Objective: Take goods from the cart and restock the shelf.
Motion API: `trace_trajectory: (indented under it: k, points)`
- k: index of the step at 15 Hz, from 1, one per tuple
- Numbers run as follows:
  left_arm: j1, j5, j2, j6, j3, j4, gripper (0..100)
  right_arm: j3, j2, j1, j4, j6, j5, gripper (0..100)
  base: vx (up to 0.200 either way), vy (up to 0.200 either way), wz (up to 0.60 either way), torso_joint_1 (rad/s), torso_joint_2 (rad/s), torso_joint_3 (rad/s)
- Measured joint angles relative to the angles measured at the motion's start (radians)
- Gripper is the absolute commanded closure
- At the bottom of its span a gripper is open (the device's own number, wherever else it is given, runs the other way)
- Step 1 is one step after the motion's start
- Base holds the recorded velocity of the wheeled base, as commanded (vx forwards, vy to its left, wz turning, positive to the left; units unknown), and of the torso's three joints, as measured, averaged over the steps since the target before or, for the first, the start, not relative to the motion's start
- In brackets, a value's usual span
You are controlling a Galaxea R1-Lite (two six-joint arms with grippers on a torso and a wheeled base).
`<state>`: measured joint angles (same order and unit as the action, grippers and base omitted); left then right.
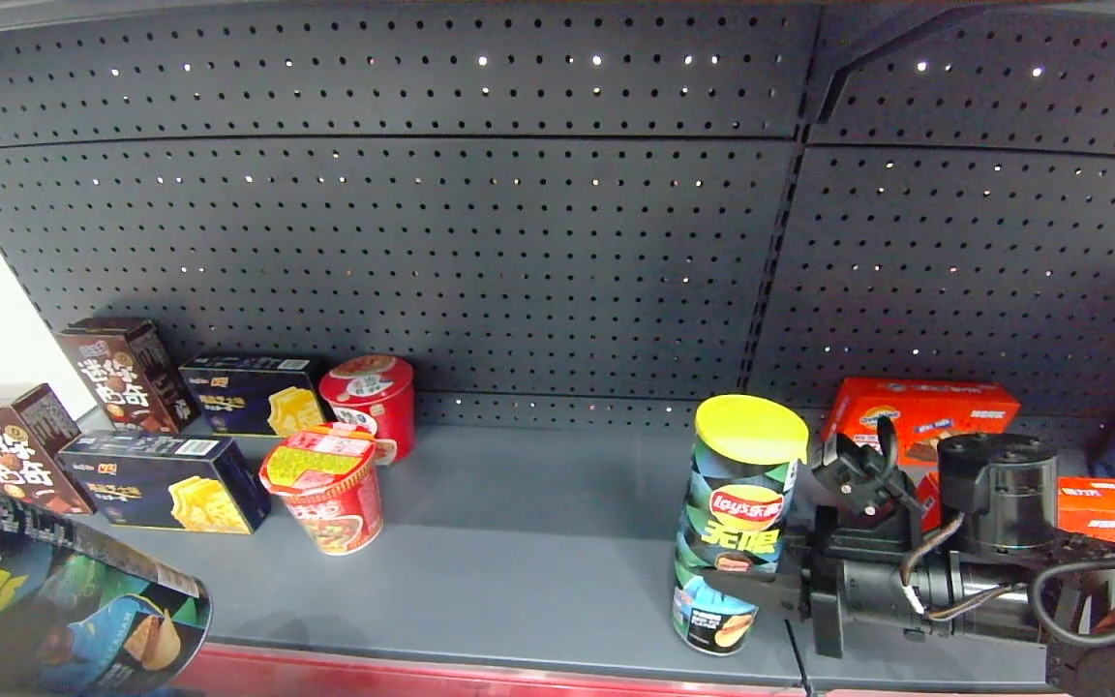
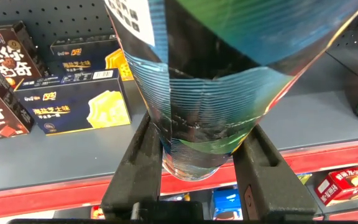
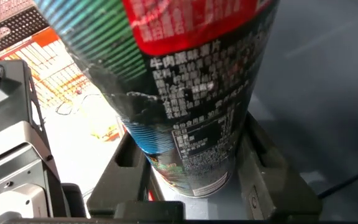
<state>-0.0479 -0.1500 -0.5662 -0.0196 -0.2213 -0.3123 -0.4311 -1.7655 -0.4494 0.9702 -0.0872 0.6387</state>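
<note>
A tall chips can (image 1: 737, 523) with a yellow lid stands upright near the front right of the grey shelf (image 1: 538, 523). My right gripper (image 1: 746, 592) is opening around its lower part, and the right wrist view shows that can (image 3: 185, 93) between the fingers (image 3: 263, 168). A second chips can (image 1: 54, 610) lies tilted at the lower left, in front of the shelf edge. My left gripper (image 2: 207, 168) is shut on this can (image 2: 229, 81), one finger (image 2: 138, 162) on each side.
On the shelf's left stand two brown boxes (image 1: 122, 373), two dark blue boxes (image 1: 170, 479) and two red noodle cups (image 1: 325, 489). Orange boxes (image 1: 920, 411) sit behind my right arm. A pegboard wall (image 1: 519, 242) closes the back. The shelf's middle is bare.
</note>
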Motion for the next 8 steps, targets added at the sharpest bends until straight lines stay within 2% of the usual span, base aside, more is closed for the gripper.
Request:
trace_trajectory:
  k: [8]
  points:
    - [0.0,0.0,0.0,0.0,0.001,0.0,100,0.047,0.016,0.0,0.009,-0.003,-0.006,0,0.0,0.0,0.0,0.0,0.0,0.0]
